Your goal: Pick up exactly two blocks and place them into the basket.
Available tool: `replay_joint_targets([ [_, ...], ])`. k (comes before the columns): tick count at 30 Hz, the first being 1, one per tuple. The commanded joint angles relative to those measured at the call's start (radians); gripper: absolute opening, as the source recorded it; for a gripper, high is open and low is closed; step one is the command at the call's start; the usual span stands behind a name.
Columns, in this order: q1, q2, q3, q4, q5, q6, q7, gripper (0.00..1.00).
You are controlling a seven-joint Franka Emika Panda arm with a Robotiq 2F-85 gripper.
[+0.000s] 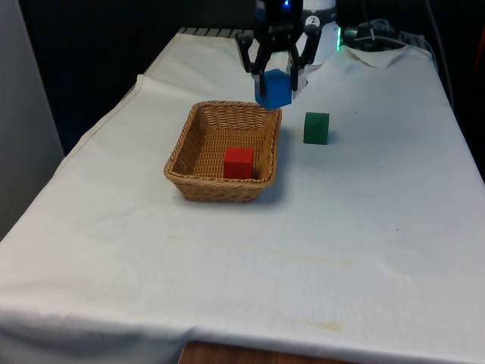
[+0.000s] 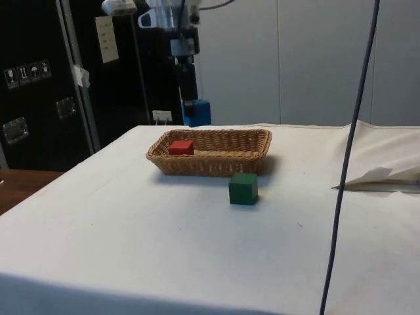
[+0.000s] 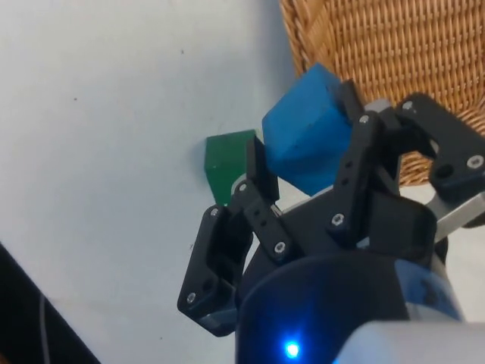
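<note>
White cloth covered my table (image 1: pixel 227 258) from edge to edge, creased but flat where the work sat. My gripper (image 1: pixel 274 76) hung in the air at the far end of the basket, its fingers (image 3: pixel 258 171) pinched on a blue block (image 1: pixel 274 89), one on each side. In the wrist view that blue block (image 3: pixel 307 140) sat tilted between the fingers, over the cloth just off the basket's rim. From the side view I saw the gripper (image 2: pixel 192 111) pointing straight down, with the blue block (image 2: pixel 197 113) raised clear above the wicker.

Below it stood the woven wicker basket (image 1: pixel 182 163), a shallow rectangular one resting on the cloth. A red block (image 1: pixel 239 162) lay inside it, in the end nearer the front camera; in the side view the red block (image 2: pixel 181 147) showed just over the basket (image 2: pixel 216 164) wall.

Outside the basket, a green block (image 1: pixel 317 127) stood upright on the cloth, near the basket on the front view's right and apart from it. In the side view the green block (image 2: pixel 243 188) sat just in front of the basket wall.

On the dark cabinets (image 2: pixel 39 85) I saw pale stickers (image 2: pixel 26 73) with handling symbols and a paper label (image 2: pixel 105 38), none of which I could read.
</note>
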Motion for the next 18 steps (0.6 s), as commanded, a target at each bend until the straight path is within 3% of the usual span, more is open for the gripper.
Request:
replay_joint_targets([
  [1, -0.003, 0.008, -0.002, -0.014, 0.007, 0.027, -0.001, 0.10],
  [7, -0.007, 0.034, -0.012, -0.055, 0.019, 0.088, -0.001, 0.10],
  [8, -0.004, 0.032, -0.013, -0.049, 0.013, 0.073, 0.001, 0.10],
  [15, -0.016, 0.077, -0.031, -0.081, 0.033, 0.149, -0.013, 0.10],
  [16, -0.009, 0.077, -0.035, -0.078, 0.020, 0.139, -0.002, 0.10],
  [17, -0.017, 0.083, -0.034, -0.081, 0.036, 0.155, -0.015, 0.10],
  [18, -0.017, 0.089, -0.037, -0.082, 0.039, 0.160, -0.017, 0.10],
])
